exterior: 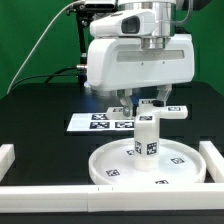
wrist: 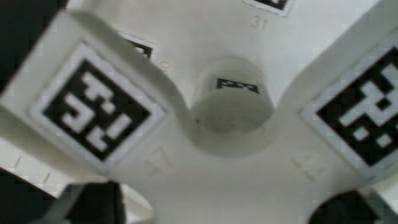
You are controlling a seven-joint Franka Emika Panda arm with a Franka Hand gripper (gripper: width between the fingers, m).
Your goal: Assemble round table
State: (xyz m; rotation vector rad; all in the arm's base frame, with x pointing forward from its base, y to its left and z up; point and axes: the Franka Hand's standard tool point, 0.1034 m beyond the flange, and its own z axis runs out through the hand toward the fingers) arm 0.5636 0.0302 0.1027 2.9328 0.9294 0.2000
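Observation:
The large round disc (exterior: 108,172) lies flat on the table near the front. The short cylinder leg (exterior: 146,135) stands upright on its middle. The small cross-shaped foot piece (exterior: 170,110) sits on top of the leg. My gripper (exterior: 140,102) hangs low right over the foot piece, above the leg. In the wrist view the foot piece (wrist: 222,150) fills the picture, with a tag on each side and a round hollow (wrist: 231,102) in its middle. My gripper (wrist: 228,212) is open, and its dark fingertips (wrist: 89,205) sit far apart on either side of the white part.
The marker board (exterior: 92,122) lies behind the disc toward the exterior view's left. Long white border walls run along the front (exterior: 100,200), the left (exterior: 6,155) and the right (exterior: 212,160). The arm's white body hangs over the middle of the table.

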